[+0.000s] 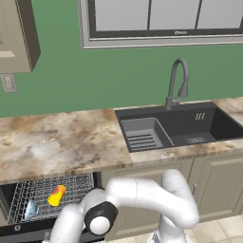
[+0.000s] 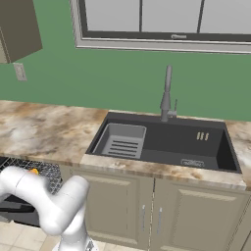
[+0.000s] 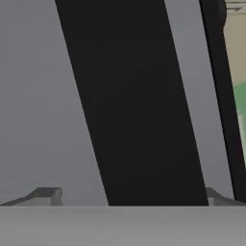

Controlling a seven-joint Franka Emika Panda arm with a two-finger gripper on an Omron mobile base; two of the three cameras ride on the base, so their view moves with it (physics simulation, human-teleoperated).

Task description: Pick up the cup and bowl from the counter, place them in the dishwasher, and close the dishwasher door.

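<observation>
The dishwasher (image 1: 9, 199) stands open under the counter (image 1: 57, 142), its wire rack (image 1: 78, 185) pulled out. The yellow cup (image 1: 56, 195) lies on its side in the rack, and the pale bowl (image 1: 31, 208) rests just left of it. A yellow bit of the cup (image 2: 33, 171) also peeks from the rack (image 2: 46, 171) in the right base view. The dark dishwasher door (image 1: 28, 230) hangs below the rack's front. My arm bends down low in front of it. In the hand view my gripper (image 3: 129, 196) is open and empty, with its fingertips (image 3: 45, 194) very near a flat grey and black panel (image 3: 43, 96).
A dark sink (image 1: 180, 126) with a grey faucet (image 1: 175, 80) is set in the counter to the right. Beige cabinet doors (image 1: 218, 185) run beneath it. A wall cabinet (image 1: 16, 33) hangs at upper left, and tiled floor (image 1: 223, 230) shows at lower right.
</observation>
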